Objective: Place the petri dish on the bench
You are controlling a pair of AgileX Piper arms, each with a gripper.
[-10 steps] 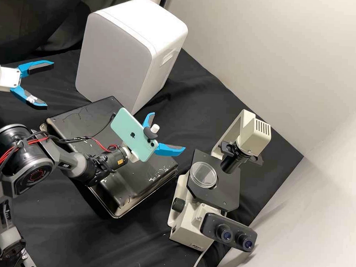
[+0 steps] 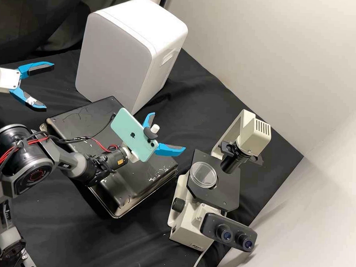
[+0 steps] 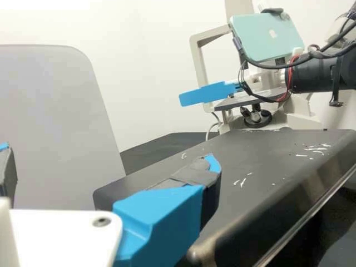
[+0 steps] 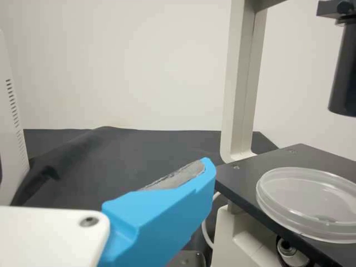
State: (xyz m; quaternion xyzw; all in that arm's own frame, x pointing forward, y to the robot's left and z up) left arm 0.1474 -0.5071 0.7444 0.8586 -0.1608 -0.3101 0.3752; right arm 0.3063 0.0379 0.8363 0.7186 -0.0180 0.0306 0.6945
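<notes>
Approach step, I'd say: the right end effector [image 2: 167, 133] hangs released, the petri dish [image 2: 203, 174] just ahead on the microscope stage [image 2: 227, 187]; next, straddle its rim and clench.

White left tool [image 2: 47, 85], 2 blue fingers [image 2: 31, 68].

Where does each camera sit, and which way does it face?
High view: fixed above the bench, looking down on microscope, petri dish, black tray, white box, left gripper and right gripper.
Left wrist view: on the left arm, looking across the black tray toward the microscope; own fingers in front.
Right wrist view: on the right arm, facing the petri dish; own finger in front.
Shared: high and right wrist views show the petri dish.
</notes>
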